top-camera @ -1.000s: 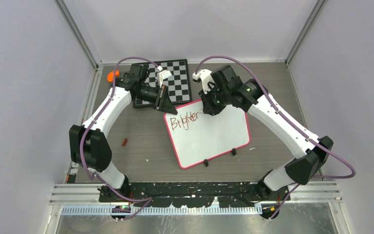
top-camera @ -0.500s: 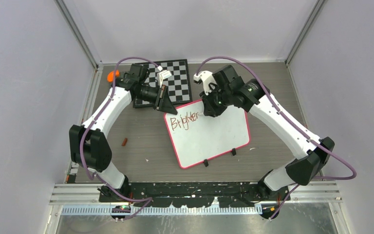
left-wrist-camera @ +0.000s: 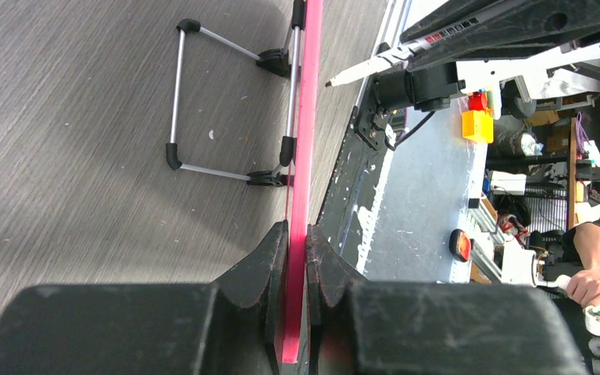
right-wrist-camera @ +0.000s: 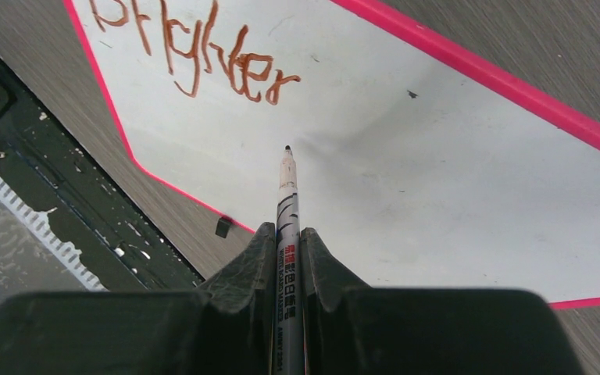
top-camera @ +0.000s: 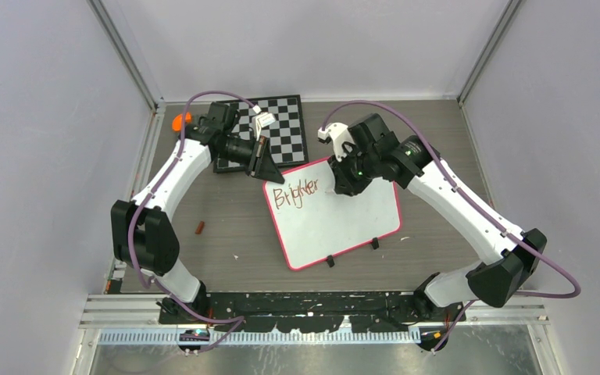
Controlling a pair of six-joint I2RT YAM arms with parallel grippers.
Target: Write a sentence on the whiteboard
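Steadies the whiteboard (top-camera: 351, 219) on the table (top-camera: 226, 223) by pinching its rim in the left gripper (left-wrist-camera: 297, 234); clamps the marker (right-wrist-camera: 287, 195) in the right gripper (right-wrist-camera: 287, 234), tip just past the sentence (right-wrist-camera: 203, 58) (only "Brighter" so far)

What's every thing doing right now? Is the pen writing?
White rectangular whiteboard with pink rim: propped on a wire stand.
Reddish-brown handwritten letters: only "Brighter" written.
White marker pen: uncapped, tip near the board; touching unclear.
Left pincer: shut on the whiteboard's rim.
Right pincer: shut on the marker pen.
Black-and-white checkered board: lying flat.
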